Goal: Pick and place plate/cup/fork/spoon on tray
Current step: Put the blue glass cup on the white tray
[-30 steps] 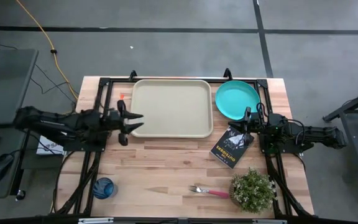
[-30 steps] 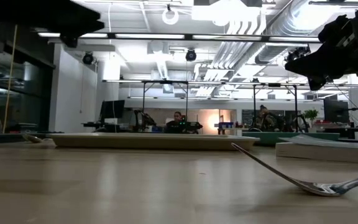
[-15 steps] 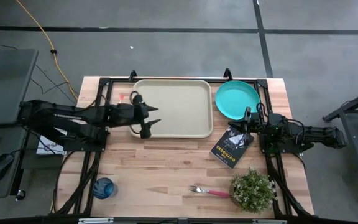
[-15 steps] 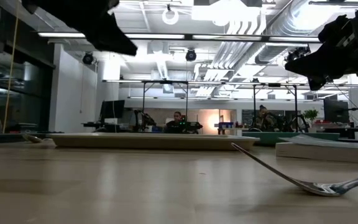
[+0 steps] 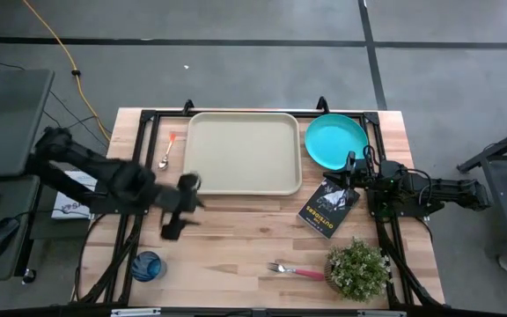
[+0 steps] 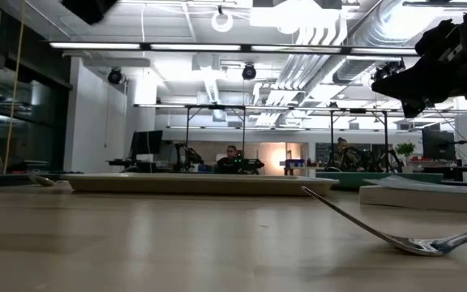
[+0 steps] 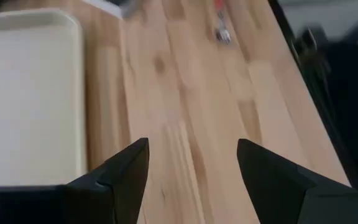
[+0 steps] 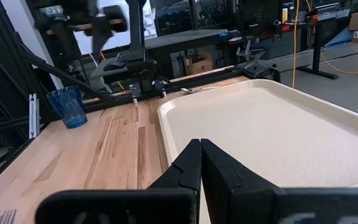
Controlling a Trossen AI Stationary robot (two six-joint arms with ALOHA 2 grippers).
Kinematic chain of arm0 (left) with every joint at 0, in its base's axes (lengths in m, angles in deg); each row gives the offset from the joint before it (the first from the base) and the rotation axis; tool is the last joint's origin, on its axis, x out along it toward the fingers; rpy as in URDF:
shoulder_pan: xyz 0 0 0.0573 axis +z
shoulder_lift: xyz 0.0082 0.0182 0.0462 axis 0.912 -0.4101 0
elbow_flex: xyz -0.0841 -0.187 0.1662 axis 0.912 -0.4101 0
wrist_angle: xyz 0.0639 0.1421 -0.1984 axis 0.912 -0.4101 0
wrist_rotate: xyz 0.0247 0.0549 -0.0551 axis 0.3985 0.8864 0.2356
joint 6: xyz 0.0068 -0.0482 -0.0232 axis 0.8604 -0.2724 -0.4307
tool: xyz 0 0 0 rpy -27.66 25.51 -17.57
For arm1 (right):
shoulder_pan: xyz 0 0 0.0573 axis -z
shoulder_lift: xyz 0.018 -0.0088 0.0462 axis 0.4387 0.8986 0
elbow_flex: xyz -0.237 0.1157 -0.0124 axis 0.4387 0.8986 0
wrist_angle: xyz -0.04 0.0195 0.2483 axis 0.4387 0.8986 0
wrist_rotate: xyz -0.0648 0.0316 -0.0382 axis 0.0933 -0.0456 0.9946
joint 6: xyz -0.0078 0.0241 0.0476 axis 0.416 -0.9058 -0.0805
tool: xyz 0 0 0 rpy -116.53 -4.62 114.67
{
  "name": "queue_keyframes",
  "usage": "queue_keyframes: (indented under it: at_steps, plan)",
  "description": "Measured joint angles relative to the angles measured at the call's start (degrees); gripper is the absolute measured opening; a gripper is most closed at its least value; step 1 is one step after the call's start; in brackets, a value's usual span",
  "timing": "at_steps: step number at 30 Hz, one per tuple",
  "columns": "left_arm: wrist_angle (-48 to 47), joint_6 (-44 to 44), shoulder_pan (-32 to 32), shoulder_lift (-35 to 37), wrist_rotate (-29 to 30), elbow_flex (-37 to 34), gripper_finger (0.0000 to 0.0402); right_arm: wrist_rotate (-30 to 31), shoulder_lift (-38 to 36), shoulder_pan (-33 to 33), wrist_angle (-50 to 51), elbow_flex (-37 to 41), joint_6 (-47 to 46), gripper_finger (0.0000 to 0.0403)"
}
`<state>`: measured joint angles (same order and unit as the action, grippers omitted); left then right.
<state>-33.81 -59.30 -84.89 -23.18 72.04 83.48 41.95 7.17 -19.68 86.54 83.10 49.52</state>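
The cream tray (image 5: 243,151) lies at the table's far middle. The turquoise plate (image 5: 335,141) lies flat on the wood to its right. The orange-handled spoon (image 5: 165,157) lies left of the tray. The blue cup (image 5: 147,265) stands near the near left corner. The red-handled fork (image 5: 296,271) lies near the near edge, and it also shows in the low view (image 6: 396,235). My left gripper (image 5: 186,207) (image 7: 191,168) is open and empty above bare wood, just in front of the tray's near left corner. My right gripper (image 5: 352,169) (image 8: 201,162) is shut and empty between the plate and the book.
A black book (image 5: 328,209) lies right of the middle. A small potted plant (image 5: 357,269) stands by the fork at the near right. Bare wood lies between the cup and the fork. Dark frame rails run along the table's left and right sides.
My left gripper first swung toward the table's right, over the tray's left part. It then came back toward the near edge and now hangs over bare wood in front of the tray. It stays open.
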Motion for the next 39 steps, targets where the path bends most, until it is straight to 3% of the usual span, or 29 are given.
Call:
queue_keyframes:
  at_steps: [6, 10, 13, 17, 27, 39]
  plan:
    - [-6.5, -9.5, -16.5, -3.0, 8.9, 2.1, 0.0227, 0.0, 0.0, 0.0, 0.0, 0.0, 0.0, 0.0000]
    - [-9.8, -15.7, -23.1, -4.9, 9.2, 2.1, 0.0227, 0.0, 0.0, 0.0, 0.0, 0.0, 0.0, 0.0000]
    - [-12.9, -19.4, -26.7, -6.1, 6.1, 2.1, 0.0227, 0.0, 0.0, 0.0, 0.0, 0.0, 0.0, 0.0000]
    - [-14.0, -26.2, -29.9, -7.0, 2.4, 2.1, 0.0227, 0.0, 0.0, 0.0, 0.0, 0.0, 0.0, 0.0000]
    - [-15.7, -36.3, -35.7, -11.2, 2.4, 2.1, 0.0227, 0.0, 0.0, 0.0, 0.0, 0.0, 0.0, 0.0000]
    - [-17.2, -36.8, -38.0, -19.8, 0.5, 2.0, 0.0227, 0.0, 0.0, 0.0, 0.0, 0.0, 0.0, 0.0000]
